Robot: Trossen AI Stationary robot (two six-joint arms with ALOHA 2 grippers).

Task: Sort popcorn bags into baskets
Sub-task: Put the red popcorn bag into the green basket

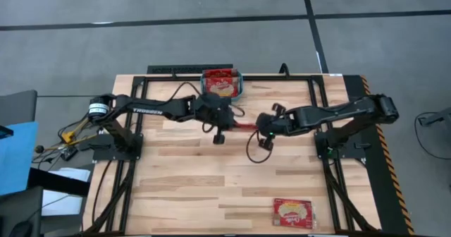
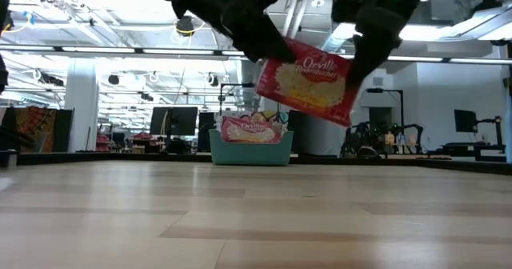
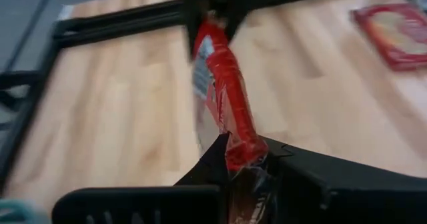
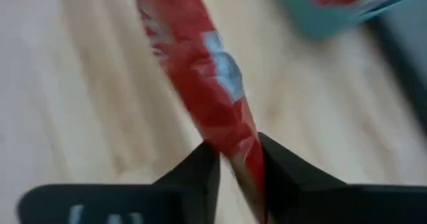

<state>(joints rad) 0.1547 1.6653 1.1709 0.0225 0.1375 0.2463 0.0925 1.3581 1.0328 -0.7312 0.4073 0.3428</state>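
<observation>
Above the wooden table (image 1: 211, 187), left gripper (image 1: 227, 120) pinches 1 popcorn bag and right gripper (image 1: 264, 126) is letting it go; opposed pulling could tear it.

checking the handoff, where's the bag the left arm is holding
In the high view the bag hangs mid-table between the left claw and right claw, just in front of the basket.

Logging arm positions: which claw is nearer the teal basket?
Left. The left claw sits just below the basket; the right claw is farther right, releasing the popcorn bag that the left claw grips.
</observation>
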